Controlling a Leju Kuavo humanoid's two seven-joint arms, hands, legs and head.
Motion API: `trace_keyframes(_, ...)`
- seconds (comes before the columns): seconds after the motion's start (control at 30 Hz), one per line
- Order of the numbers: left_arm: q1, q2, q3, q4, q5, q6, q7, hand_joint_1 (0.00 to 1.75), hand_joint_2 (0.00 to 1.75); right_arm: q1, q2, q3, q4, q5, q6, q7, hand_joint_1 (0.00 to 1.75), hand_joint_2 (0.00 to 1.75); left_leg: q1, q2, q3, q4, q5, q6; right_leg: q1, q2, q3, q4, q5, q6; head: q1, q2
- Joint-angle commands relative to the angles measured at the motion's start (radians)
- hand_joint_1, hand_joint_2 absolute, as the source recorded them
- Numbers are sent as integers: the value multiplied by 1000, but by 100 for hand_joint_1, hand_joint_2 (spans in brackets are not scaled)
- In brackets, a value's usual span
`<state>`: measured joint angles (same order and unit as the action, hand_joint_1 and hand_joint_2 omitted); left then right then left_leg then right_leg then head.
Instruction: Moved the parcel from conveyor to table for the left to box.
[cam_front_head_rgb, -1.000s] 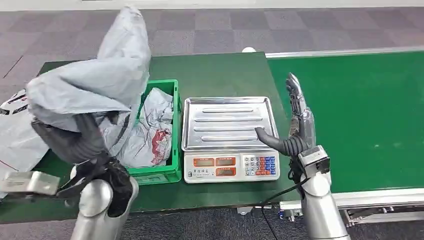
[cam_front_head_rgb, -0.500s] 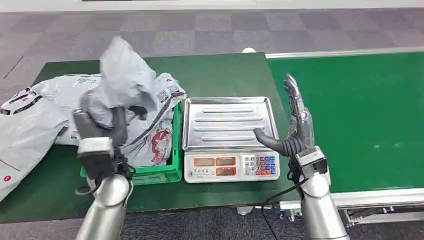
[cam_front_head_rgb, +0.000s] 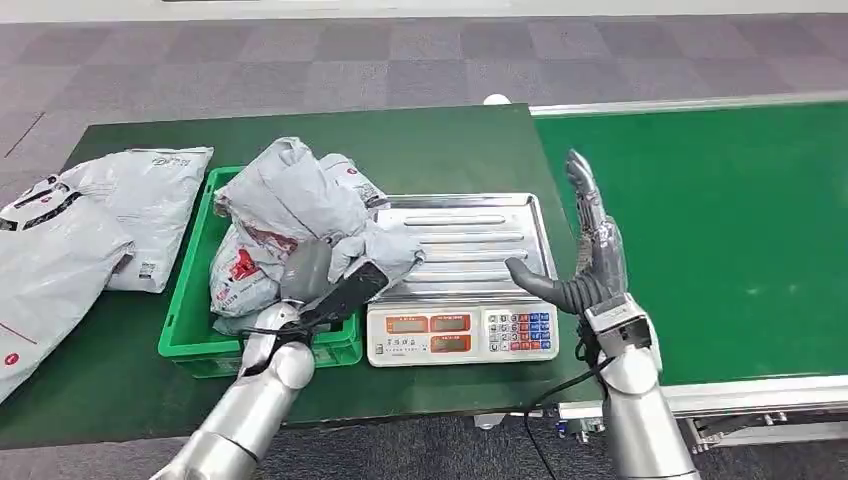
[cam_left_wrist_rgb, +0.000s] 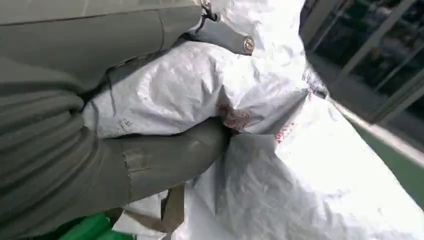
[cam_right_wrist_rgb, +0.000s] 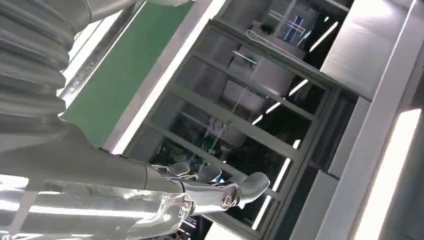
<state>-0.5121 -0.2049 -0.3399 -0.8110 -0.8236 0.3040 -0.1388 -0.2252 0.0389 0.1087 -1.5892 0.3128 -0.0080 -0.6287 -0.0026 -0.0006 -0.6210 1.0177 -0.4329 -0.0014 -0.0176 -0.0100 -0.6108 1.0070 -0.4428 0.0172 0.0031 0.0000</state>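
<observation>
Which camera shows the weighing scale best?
The head view: the whole weighing scale shows, steel pan and keypad, a grey parcel overlapping its corner. Left wrist view is close on parcel plastic; right wrist view looks up past the right hand at windows.

The left arm (cam_front_head_rgb: 245, 415) comes up from the lower left, silver and bent forward, its wrist turned so that the left robot hand (cam_front_head_rgb: 325, 285) lies low with the dark fingers (cam_front_head_rgb: 350, 290) stretched forward and to the right. In the left wrist view the thick grey thumb (cam_left_wrist_rgb: 175, 155) presses into crumpled grey plastic, which the hand grips from both sides. The right arm (cam_front_head_rgb: 640, 420) rises near the lower right, forearm almost upright. The right robot hand (cam_front_head_rgb: 590, 250) stands raised and empty, fingers (cam_front_head_rgb: 585, 195) straight and pointing up, thumb (cam_front_head_rgb: 535, 278) held out to the left.
</observation>
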Motion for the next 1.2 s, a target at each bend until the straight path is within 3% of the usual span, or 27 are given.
trace_keyframes(0.03, -55, -15, 48, 174, 33, 12, 24, 175, 175, -4, -8, 12, 52, 3, -1, 5, 0, 175, 1, 1, 3, -1, 0, -1, 1, 2, 3, -2, 0, -1, 0, 0)
trace_keyframes(0.07, -46, -25, 82, 156, 69, 32, -7, 175, 175, -7, -6, 19, 63, -3, 7, 3, 0, 175, 1, 1, 4, -2, 0, -1, 1, 2, 4, -3, 1, -1, 0, 0)
trace_keyframes(0.1, -33, -40, 133, 117, 126, 93, -62, 3, 175, -10, -7, 22, 71, -3, 6, 4, 0, 175, 2, 2, 6, -3, 0, -1, 2, 3, 6, -4, 1, -2, 0, 0)
trace_keyframes(0.2, 5, -37, 179, -15, 224, 248, -214, 0, 175, -17, -11, 33, 78, -9, 2, -2, 0, 175, 1, 2, 3, -1, 0, 0, 1, 3, 3, -2, 1, -1, 0, 0)
trace_keyframes(0.53, 15, -28, 168, -47, 234, 234, -204, 0, 175, -20, -13, 36, 78, -11, 0, -2, 0, 175, 1, 2, 4, -1, -1, -1, 1, 2, 4, -2, 0, -1, 0, 0)
trace_keyframes(0.63, 63, -34, 203, -177, 414, 394, -431, 0, 175, -28, -24, 53, 92, -26, -4, -4, 0, 175, 2, 2, 5, -2, -1, -1, 2, 2, 5, -3, 0, -1, 0, 0)
trace_keyframes(0.77, 123, -52, 269, -341, 473, 394, -559, 0, 175, -58, -37, 75, 127, -46, -9, -10, 0, 175, 1, 3, 1, 0, -1, 0, 1, 3, 1, -1, 0, -1, 0, 0)
trace_keyframes(0.97, 170, -47, 223, -484, 517, 394, -559, 0, 175, -66, -54, 88, 141, -62, -18, -9, 0, 175, 2, 2, 2, -1, -1, -1, 2, 3, 3, -2, -1, -1, 0, 0)
trace_keyframes(1.2, 205, -84, 283, -637, 507, 394, -559, 0, 175, -77, -57, 98, 152, -73, -26, -5, 0, 175, 1, 3, 0, 0, -1, -1, 1, 3, 1, -1, -1, -1, 0, 0)
